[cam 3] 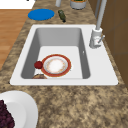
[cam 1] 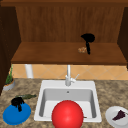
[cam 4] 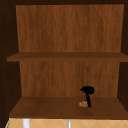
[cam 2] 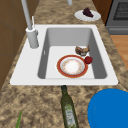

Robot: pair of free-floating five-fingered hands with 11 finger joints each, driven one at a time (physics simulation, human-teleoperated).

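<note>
wooden shelf point(cam 1: 50, 53), speckled stone counter point(cam 1: 112, 92)

Home kitchen: white sink point(cam 1: 40, 100) with a tall faucet point(cam 1: 68, 76) set in a speckled granite counter point(cam 2: 37, 105), wooden wall cabinet shelf point(cam 4: 50, 107) above, tiled backsplash point(cam 1: 100, 72), stove point(cam 2: 118, 15) at the counter's far end.

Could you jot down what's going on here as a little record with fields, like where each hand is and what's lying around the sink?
Right hand: up in the wall cabinet, fingers pointing down beside a small brown item on the lower shelf.
Left hand: over the blue plate on the counter left of the sink.
Sink: red-rimmed plate, small red ball, brown item.
Counter: green bottle, white plate with a dark piece.
</note>
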